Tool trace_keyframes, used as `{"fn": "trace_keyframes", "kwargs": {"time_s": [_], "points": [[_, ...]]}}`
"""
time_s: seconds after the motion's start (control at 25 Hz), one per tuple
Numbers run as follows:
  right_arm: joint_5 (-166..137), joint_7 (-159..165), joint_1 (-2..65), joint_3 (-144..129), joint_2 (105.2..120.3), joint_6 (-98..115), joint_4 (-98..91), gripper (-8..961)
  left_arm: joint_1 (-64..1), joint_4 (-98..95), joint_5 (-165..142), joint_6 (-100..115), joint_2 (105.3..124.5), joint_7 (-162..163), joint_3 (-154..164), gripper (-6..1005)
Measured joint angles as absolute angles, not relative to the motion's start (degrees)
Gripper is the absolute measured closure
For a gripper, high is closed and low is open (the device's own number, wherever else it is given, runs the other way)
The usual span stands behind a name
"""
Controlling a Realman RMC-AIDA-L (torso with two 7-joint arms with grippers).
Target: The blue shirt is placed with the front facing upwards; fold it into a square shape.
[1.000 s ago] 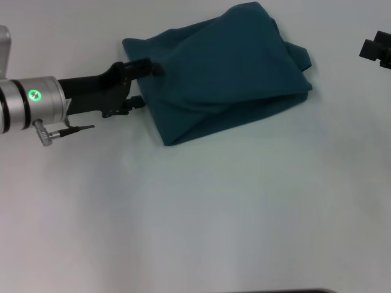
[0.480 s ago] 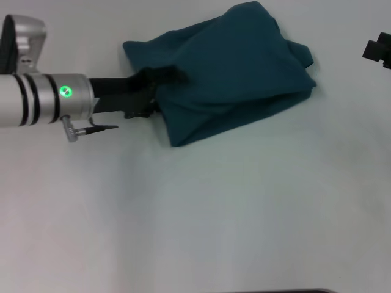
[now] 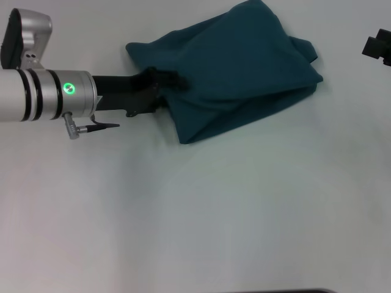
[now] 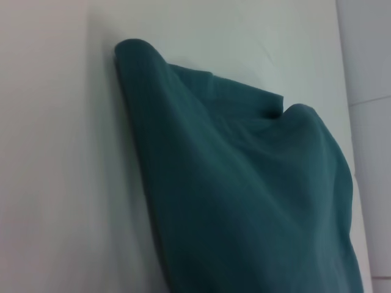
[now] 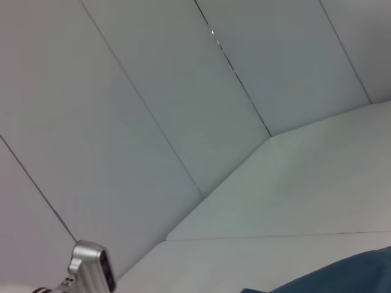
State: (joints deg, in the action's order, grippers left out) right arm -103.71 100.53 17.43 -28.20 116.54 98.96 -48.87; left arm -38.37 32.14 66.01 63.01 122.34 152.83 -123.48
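My left pincer point(image 3: 164, 91) reached in from the left side of the white tabletop point(image 3: 201, 220), its black fingers closed on the left edge of the dark teal-blue cotton shirt point(image 3: 235, 67). The shirt lay bunched into a rough folded heap at the far middle of the tabletop, with layers overlapping and one corner pointing toward me. No lettering or tag showed on the fabric; I could read nothing on it. From my left wrist, the same shirt point(image 4: 244, 195) rose in a rumpled fold against the pale surface. My right pincer point(image 3: 380, 47) sat well apart at the far right edge, and I could not tell whether its fingers were open.
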Motion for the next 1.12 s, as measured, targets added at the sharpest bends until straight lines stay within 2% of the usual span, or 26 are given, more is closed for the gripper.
{"fn": "trace_keyframes", "kwargs": {"time_s": [0.36,0.6,0.88,1.04,1.12], "points": [[-103.6,100.5,17.7,-28.1,116.54,100.0,-48.2,51,-40.3,30.8,65.2,62.0,122.52,152.8,-123.3,641],[-103.6,100.5,17.7,-27.9,116.54,100.1,-47.5,51,-38.9,31.1,65.5,63.2,122.50,151.6,-123.6,849],[-103.7,100.5,17.7,-27.4,116.10,100.1,-46.1,51,-35.2,31.4,65.2,71.5,120.79,148.2,-123.8,897],[-103.7,100.5,17.8,-27.4,115.66,100.0,-44.6,51,-31.9,32.5,65.1,77.6,118.31,147.4,-123.9,898],[-103.7,100.6,17.9,-27.4,115.65,99.9,-44.5,51,-30.5,33.0,65.1,79.5,116.31,147.8,-124.0,899]]}}
